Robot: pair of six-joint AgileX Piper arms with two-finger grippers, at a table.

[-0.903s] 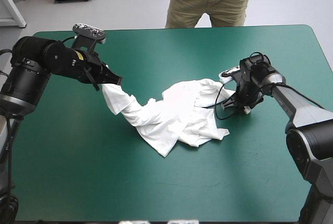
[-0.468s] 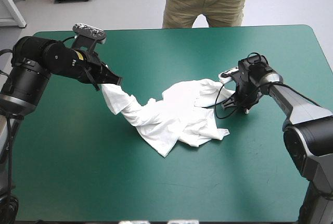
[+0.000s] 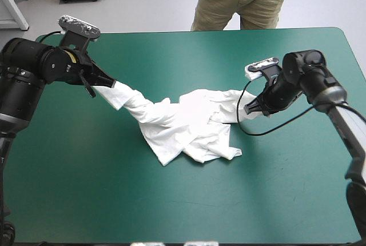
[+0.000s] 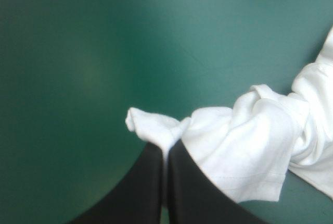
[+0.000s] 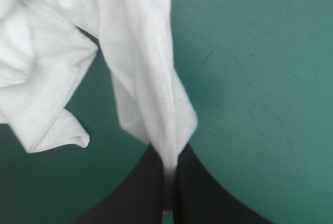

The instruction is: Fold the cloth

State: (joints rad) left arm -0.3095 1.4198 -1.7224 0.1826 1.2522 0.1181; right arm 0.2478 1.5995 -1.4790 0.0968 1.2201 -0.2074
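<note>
High view: left gripper and right gripper, each clamped on the T-shirt, the left having pulled outward and the right having lifted.

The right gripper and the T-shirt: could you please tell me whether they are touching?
Touching. In the right wrist view the right gripper is all but shut on a fold of the white T-shirt, which is pinched between its black fingers.

No readable text, label or number shows anywhere.
</note>
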